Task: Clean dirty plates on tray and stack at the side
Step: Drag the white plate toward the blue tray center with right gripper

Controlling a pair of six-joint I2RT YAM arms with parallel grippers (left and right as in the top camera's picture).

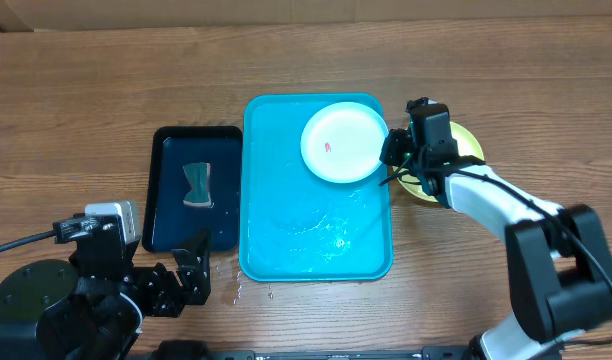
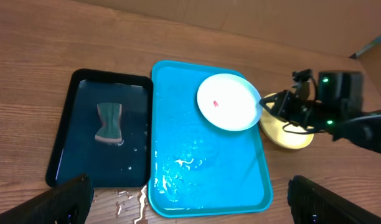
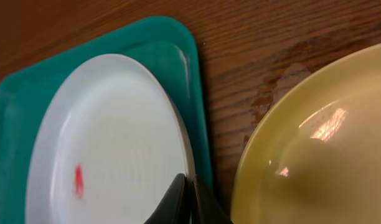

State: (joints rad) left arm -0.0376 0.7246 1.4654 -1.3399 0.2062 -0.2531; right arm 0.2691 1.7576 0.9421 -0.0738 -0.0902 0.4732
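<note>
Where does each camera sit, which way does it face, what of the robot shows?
Overhead: above the table, looking straight down; both arms show.
Left wrist: near side, facing across blue tray; open left claw at bottom corners.
Right wrist: low beside tray rim; right claw shut on white plate.
Shared: all see the plate's red smear.

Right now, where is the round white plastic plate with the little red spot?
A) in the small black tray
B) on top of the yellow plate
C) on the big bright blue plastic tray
C: the round white plastic plate is held by its right edge, tipped up over the far right corner of the big bright blue plastic tray.
</note>
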